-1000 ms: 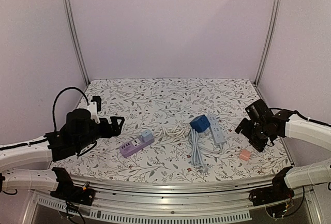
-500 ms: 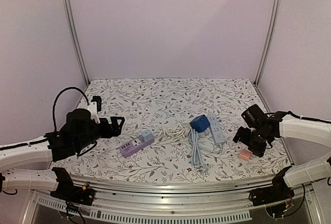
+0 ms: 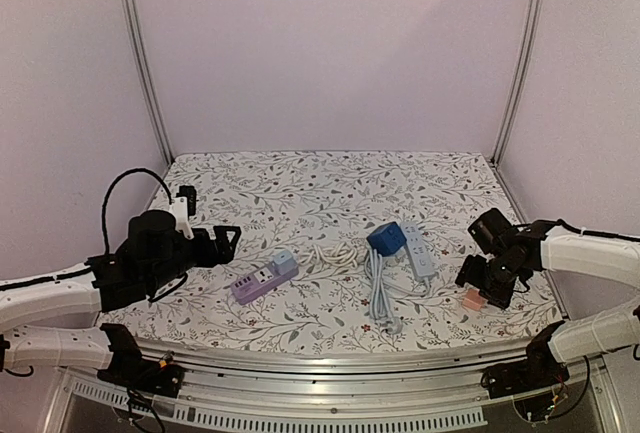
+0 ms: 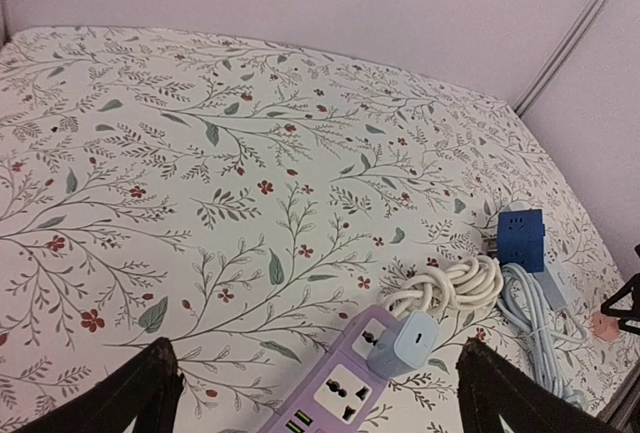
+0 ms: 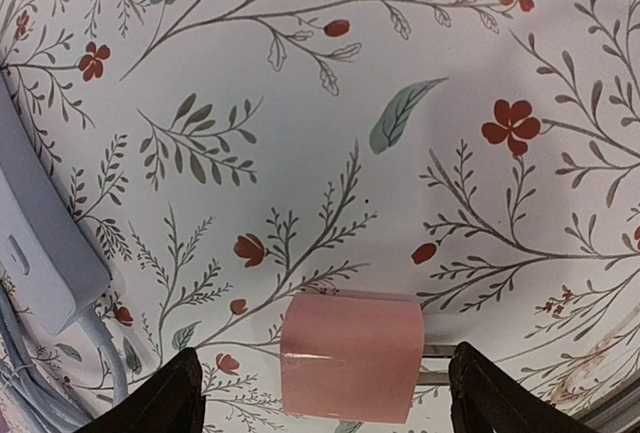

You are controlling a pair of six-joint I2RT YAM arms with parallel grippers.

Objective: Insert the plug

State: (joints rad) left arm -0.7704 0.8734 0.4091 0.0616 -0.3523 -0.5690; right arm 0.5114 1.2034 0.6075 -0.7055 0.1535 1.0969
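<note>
From above, my right arm reaches in from the right edge of the frame, its wrist bent down so that my right gripper (image 3: 478,290) sits low over the pink plug (image 3: 473,299) at the lower right of the floral counter (image 3: 300,193). That view hides how the fingers stand. My right wrist camera settles it: the pink plug (image 5: 349,368) lies at the bottom centre, and my right gripper (image 5: 345,393) has one dark fingertip to its left and one to its right, spread apart. Bare counter (image 5: 300,103) shows on both sides, so nothing is clamped. The end of the grey-blue power strip (image 5: 40,243) runs down the left edge of that frame. In the top view it (image 3: 418,251) lies beside a blue cube socket (image 3: 386,238). My left arm comes in from the lower left with its forearm nearly level and my left gripper (image 3: 222,241) pointing to the right, near the purple power strip (image 3: 264,279) but apart from it. The left wrist camera shows my left gripper (image 4: 325,398) wide apart and empty at the bottom corners. Between the fingertips are the purple power strip (image 4: 335,393), with its socket holes and green ports, and a light blue plug (image 4: 403,343) seated in it. A coiled white cord (image 4: 450,283) lies just behind. Any print on the strips is too small to read.
</note>
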